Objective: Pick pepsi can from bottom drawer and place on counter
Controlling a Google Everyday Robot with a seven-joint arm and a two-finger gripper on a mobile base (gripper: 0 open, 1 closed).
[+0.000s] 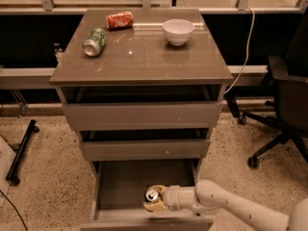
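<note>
The bottom drawer (120, 186) stands pulled open below two shallower drawers. My white arm reaches in from the lower right. My gripper (156, 198) is inside the drawer near its front right, and its cream fingers (155, 206) are closed around the pepsi can (152, 194). The can's silver top faces up toward the camera; its dark body is mostly hidden by the fingers. The glossy grey-brown counter (144, 52) tops the cabinet above.
On the counter lie a green can (94, 41) at the left, a red-orange can (119, 20) at the back and a white bowl (178, 31) at the back right. A black office chair (284, 109) stands to the right. A black stand base (21, 153) lies at the left.
</note>
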